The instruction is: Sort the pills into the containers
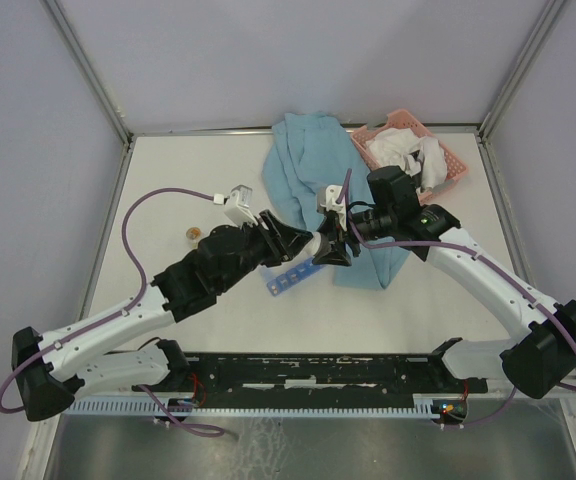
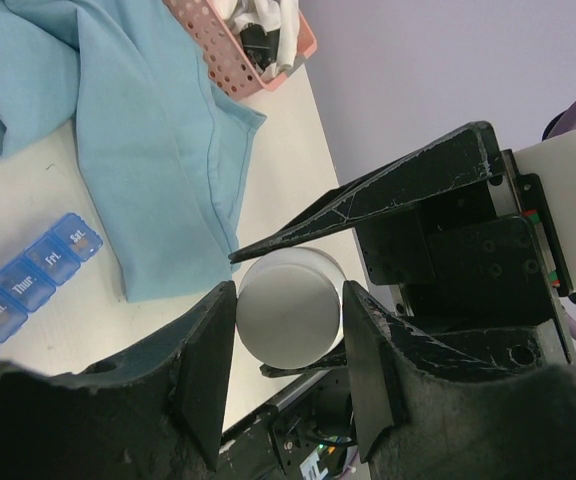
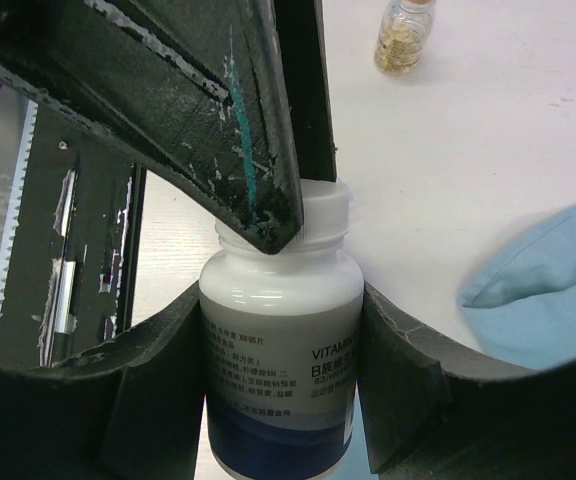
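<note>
The left arm (image 1: 128, 315) and the right arm (image 1: 488, 275) are stretched forward and bent inward, so that the two wrists are brought close together, tip to tip. The right gripper (image 3: 280, 310) is clamped on a white bottle (image 3: 278, 390). The left gripper (image 2: 288, 330) is set around the cap (image 3: 323, 210), one finger on each side; whether the cap is actually pinched cannot be told.

Blues, pink and white on a white table (image 1: 398, 310)
White bottle (image 3: 280, 330), dark blue label band; translucent blue organiser (image 2: 28, 275); pale blue cloth (image 2: 148, 130); pink holed basket (image 2: 218, 50)
</note>
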